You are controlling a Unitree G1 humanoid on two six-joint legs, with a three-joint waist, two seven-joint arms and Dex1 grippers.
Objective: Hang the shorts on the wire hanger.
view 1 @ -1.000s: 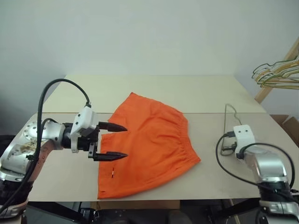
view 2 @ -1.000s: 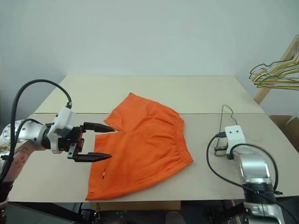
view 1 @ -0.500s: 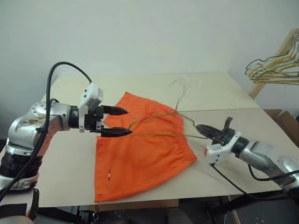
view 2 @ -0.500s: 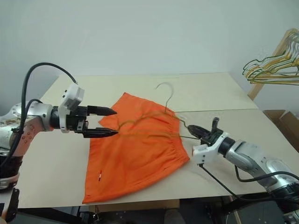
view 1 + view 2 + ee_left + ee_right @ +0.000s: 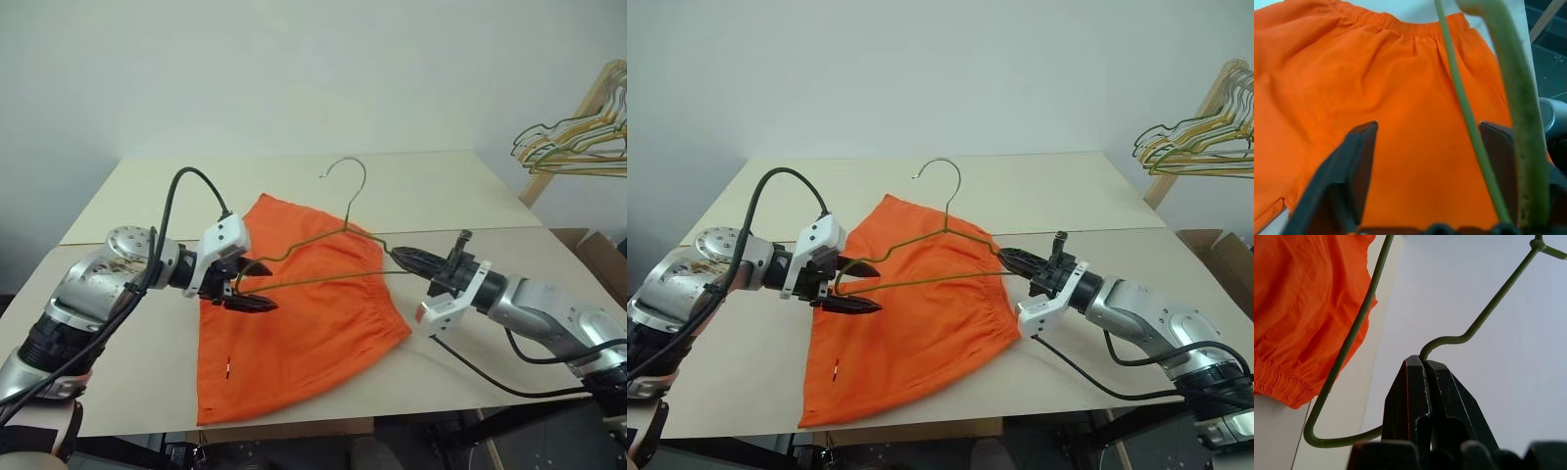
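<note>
- right gripper clamped on right end of the wire hanger, holding it upright above the shorts, hook up
- left gripper part open, fingers straddling the hanger's left end; grip on wire: cannot tell
- shorts flat on the table, mid-table, waistband to the right

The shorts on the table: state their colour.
Bright orange, plain; the shorts show it best in the left wrist view.
</note>
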